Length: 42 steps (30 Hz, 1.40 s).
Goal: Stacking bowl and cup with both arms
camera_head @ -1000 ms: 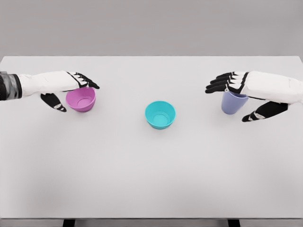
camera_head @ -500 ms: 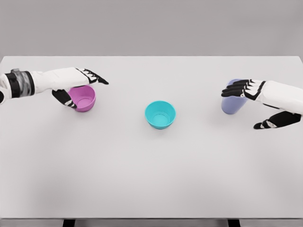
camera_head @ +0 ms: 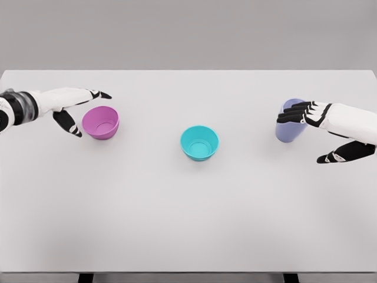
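Note:
A pink bowl (camera_head: 101, 122) stands upright at the table's left. A teal bowl (camera_head: 199, 142) sits in the middle. A lavender cup (camera_head: 286, 128) stands upright at the right. My left hand (camera_head: 79, 109) is just left of the pink bowl, open, with its fingers stretched past the bowl's far rim and the thumb beside its left wall, holding nothing. My right hand (camera_head: 310, 134) is open at the cup's right side. Its fingers reach across the cup's upper part to its left side, while the thumb hangs well apart to the right.
All three vessels rest on a white table (camera_head: 188, 218). Its near edge runs along the bottom of the view, with two dark legs showing below it. A grey wall lies behind the far edge.
My left hand has drawn back to the left, off the pink bowl's rim. My right hand has slid right, uncovering the cup's top. Bowls and cup stay put.

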Available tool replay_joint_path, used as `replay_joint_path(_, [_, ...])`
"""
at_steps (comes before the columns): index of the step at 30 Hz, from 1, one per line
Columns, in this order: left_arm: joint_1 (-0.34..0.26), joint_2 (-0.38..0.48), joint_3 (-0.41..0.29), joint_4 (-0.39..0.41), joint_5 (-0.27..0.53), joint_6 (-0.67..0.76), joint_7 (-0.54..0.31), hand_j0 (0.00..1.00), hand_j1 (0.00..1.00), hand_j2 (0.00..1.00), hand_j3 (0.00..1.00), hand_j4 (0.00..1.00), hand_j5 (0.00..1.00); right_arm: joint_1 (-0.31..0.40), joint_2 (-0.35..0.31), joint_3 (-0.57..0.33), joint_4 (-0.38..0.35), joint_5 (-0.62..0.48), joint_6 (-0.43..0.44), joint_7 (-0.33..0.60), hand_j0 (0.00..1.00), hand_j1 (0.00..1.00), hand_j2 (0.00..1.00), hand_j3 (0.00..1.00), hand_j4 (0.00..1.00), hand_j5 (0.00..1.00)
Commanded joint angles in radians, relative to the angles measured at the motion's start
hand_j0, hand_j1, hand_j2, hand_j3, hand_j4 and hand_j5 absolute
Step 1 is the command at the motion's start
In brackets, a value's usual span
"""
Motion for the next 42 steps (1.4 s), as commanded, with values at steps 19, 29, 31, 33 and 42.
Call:
replay_joint_path(19, [-0.011,-0.05,-0.043,0.015,-0.018,0.086,0.0,0.98,0.98,0.98,0.98,0.98,0.98,0.011,0.002,-0.005,0.004,-0.006,0.003,0.0,1.0,1.0,1.0,1.0,1.0,1.0])
replay_joint_path(29, [-0.011,-0.063,-0.044,0.013,-0.021,0.086,0.0,0.98,0.98,0.98,0.98,0.98,0.98,0.014,0.0,-0.005,0.005,-0.006,0.003,0.0,1.0,1.0,1.0,1.0,1.0,1.0])
replay_joint_path(31, [-0.011,-0.064,-0.044,0.013,-0.021,0.086,0.0,0.98,0.98,0.98,0.98,0.98,0.98,0.014,0.002,-0.005,0.005,-0.006,0.003,0.0,1.0,1.0,1.0,1.0,1.0,1.0])
replay_joint_path(33, [-0.011,-0.064,-0.052,0.015,-0.021,0.086,0.0,0.98,0.98,0.98,0.98,0.98,0.98,0.014,0.002,-0.005,0.005,-0.006,0.003,0.0,1.0,1.0,1.0,1.0,1.0,1.0])
replay_joint_path(42, [-0.012,-0.066,-0.057,0.015,-0.021,0.086,0.0,0.98,0.98,0.98,0.98,0.98,0.98,0.014,0.0,-0.005,0.005,-0.006,0.003,0.0,1.0,1.0,1.0,1.0,1.0,1.0])
